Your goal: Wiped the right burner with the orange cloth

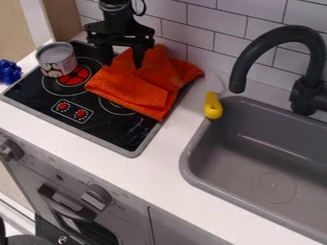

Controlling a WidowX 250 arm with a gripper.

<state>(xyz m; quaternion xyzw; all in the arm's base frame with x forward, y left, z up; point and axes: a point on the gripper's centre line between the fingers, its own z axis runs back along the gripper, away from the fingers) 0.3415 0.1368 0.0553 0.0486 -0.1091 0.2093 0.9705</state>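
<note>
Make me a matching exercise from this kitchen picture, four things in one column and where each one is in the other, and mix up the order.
Things
1. Folded orange cloth
2. Round metal can
3. Black curved faucet
4. Knobbly blue object

Places
A. Rising behind the grey sink
B. Beyond the left edge of the black stovetop
C. Partly covering the right burner
D. Upright on the stovetop, by the red-centred burner

Right pairs: 1-C, 2-D, 3-A, 4-B
</note>
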